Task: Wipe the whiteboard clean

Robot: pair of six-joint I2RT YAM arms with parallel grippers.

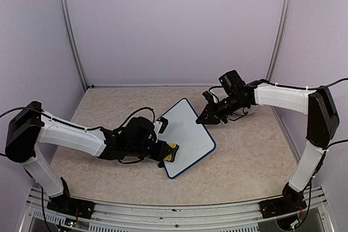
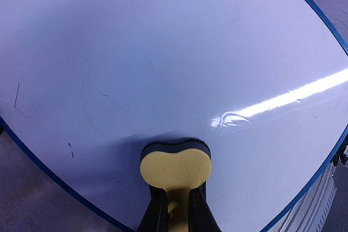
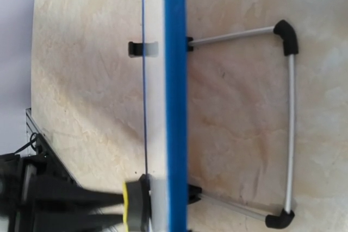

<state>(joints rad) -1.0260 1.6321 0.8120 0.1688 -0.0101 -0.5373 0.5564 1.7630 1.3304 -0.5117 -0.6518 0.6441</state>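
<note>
Whiteboard [image 1: 191,134] propped up, face toward L gripper [image 1: 167,154] clamped on yellow eraser [image 2: 175,167], R gripper [image 1: 205,117] at far edge, grip unclear

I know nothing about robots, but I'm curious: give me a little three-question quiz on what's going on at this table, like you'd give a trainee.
1. Multiple choice: what does the left gripper hold?
A) a marker
B) a yellow eraser
C) a cloth
2. True or false: the whiteboard is covered in thick black scribbles.
3. Fill in: the whiteboard is edged in the colour ____.

Key:
1. B.
2. False; only a few faint marks show.
3. Blue.
</note>
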